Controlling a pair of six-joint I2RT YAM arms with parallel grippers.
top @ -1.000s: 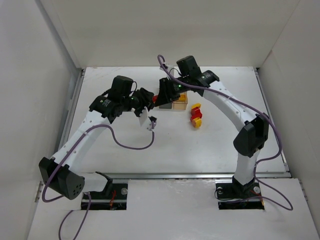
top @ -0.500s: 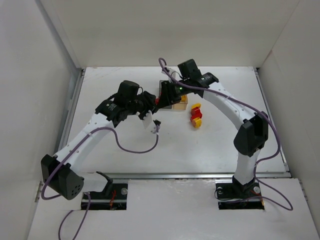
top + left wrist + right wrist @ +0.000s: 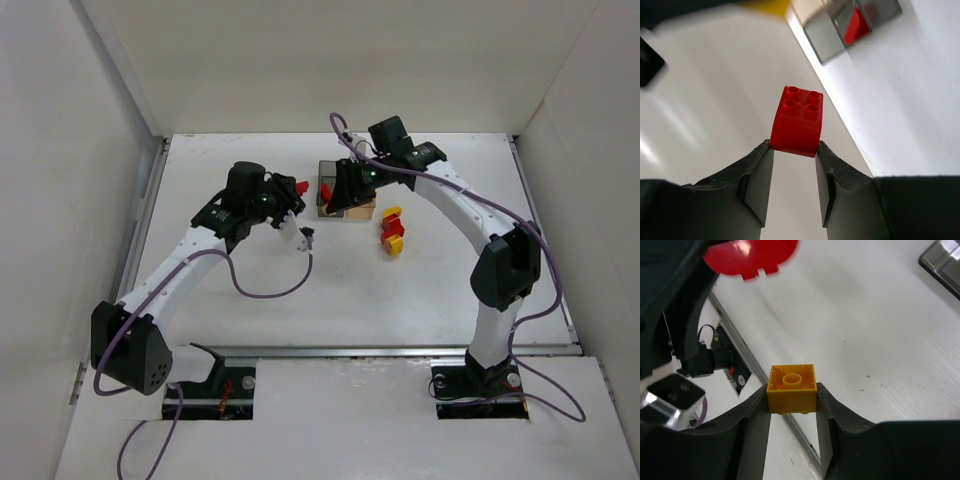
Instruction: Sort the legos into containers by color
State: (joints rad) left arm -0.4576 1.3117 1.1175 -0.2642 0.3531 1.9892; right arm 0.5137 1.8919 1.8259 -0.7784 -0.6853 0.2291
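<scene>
Left hand (image 3: 794,146) is clamped on a bright red four-stud plastic brick (image 3: 796,125), studs pointing away from the wrist, fingers squeezing its lower sides. From above, that brick sits just left of the smoky dark grey translucent bin (image 3: 328,168), where another red piece (image 3: 858,25) shows inside. Over on the right, the right hand (image 3: 792,386) is closed tight on a yellow square brick (image 3: 791,388), hollow underside facing the wrist camera. That hand hovers over the joined bins, with the pale amber bin (image 3: 362,209) beside the grey one. A small cluster of red and yellow bricks (image 3: 392,232) lies on the white counter (image 3: 420,290), just right of the bins.
</scene>
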